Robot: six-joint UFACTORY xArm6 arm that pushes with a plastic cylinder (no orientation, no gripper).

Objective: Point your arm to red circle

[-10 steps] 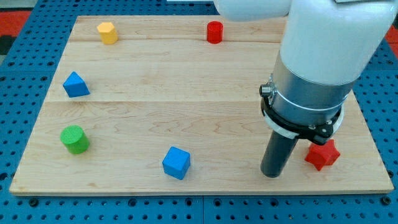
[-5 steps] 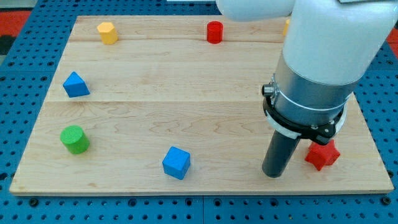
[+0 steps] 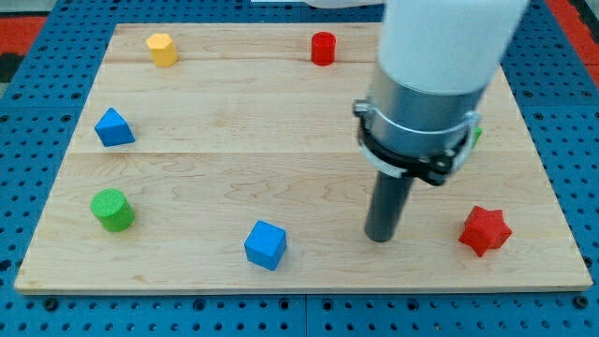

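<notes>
The red circle block (image 3: 323, 47) stands near the view's top edge of the wooden board (image 3: 234, 140), about the middle. My tip (image 3: 379, 236) rests on the board low down and right of centre, far below the red circle. It lies between the blue cube (image 3: 265, 244) on its left and the red star (image 3: 485, 229) on its right, touching neither.
A yellow hexagon block (image 3: 162, 48) sits at the top left, a blue triangle (image 3: 113, 126) at the left, a green cylinder (image 3: 112, 209) at the lower left. A sliver of a green block (image 3: 476, 137) shows behind the arm's body on the right.
My tip has slid to the view's left and a little up, away from the red star, which now shows in full. The blocks have not moved.
</notes>
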